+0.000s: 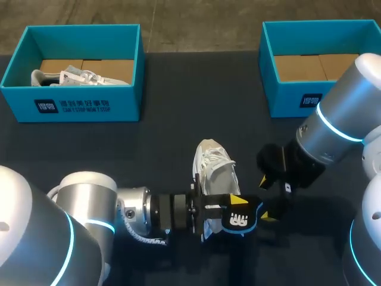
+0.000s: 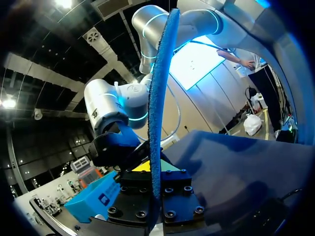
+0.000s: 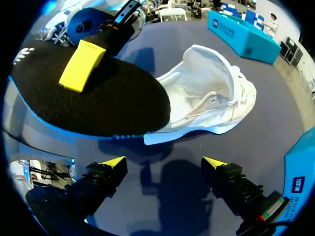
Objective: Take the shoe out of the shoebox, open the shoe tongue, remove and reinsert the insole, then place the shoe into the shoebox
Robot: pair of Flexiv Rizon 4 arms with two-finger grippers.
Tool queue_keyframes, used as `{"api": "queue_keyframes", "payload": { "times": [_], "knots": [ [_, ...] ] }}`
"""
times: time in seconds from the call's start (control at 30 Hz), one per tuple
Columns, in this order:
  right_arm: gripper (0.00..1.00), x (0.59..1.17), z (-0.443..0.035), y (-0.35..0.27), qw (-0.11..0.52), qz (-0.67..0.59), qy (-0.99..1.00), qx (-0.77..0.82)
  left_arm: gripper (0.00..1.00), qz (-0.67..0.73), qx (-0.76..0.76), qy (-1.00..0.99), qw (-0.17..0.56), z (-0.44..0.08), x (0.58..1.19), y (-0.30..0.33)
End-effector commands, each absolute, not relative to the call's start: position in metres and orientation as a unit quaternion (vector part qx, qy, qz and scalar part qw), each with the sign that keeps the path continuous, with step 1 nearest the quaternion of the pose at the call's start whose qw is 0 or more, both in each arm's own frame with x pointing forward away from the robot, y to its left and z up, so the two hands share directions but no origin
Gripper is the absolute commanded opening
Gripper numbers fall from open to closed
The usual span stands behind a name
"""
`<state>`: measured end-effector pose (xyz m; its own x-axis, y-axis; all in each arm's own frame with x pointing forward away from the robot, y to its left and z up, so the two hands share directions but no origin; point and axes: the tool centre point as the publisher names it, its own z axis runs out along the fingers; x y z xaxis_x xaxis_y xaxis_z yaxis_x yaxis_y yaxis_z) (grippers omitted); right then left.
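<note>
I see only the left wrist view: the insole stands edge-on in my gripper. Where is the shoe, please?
Observer: The white shoe is on the table, just beyond the insole, outside both boxes.
Operator: Is the right gripper holding anything?
Observer: No, the right gripper is open and empty, beside the insole's free end.
Operator: Which shoebox is free?
Observer: The right shoebox holds only cardboard; the left shoebox holds another shoe.

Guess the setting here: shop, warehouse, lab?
Probably a robot test bench, not a shop: a dark table with two blue shoeboxes staged at its far edge, and the left gripper holding an insole beside a white shoe.
</note>
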<state>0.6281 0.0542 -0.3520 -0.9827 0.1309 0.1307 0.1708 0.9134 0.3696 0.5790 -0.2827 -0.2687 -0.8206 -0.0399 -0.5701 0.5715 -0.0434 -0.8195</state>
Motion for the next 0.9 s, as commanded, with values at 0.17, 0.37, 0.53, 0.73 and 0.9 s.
{"api": "queue_keyframes", "payload": {
  "times": [0.17, 0.37, 0.53, 0.73, 0.9],
  "knots": [
    [1.0, 0.627, -0.352, 0.055, 0.051, -0.193, -0.977, -0.078, 0.0, -0.699, 0.19, 0.652, 0.222, -0.258, 0.574, -0.252],
    [1.0, 0.627, -0.352, 0.055, 0.051, -0.193, -0.977, -0.078, 0.0, -0.693, 0.187, 0.66, 0.222, -0.255, 0.575, -0.24],
    [1.0, 0.627, -0.352, 0.055, 0.051, -0.193, -0.977, -0.078, 0.0, -0.693, 0.187, 0.66, 0.222, -0.255, 0.575, -0.24],
    [1.0, 0.627, -0.352, 0.055, 0.051, -0.193, -0.977, -0.078, 0.0, -0.693, 0.187, 0.66, 0.222, -0.255, 0.575, -0.24],
    [1.0, 0.627, -0.352, 0.055, 0.051, -0.193, -0.977, -0.078, 0.0, -0.697, 0.183, 0.658, 0.217, -0.26, 0.58, -0.239]
  ]
}}
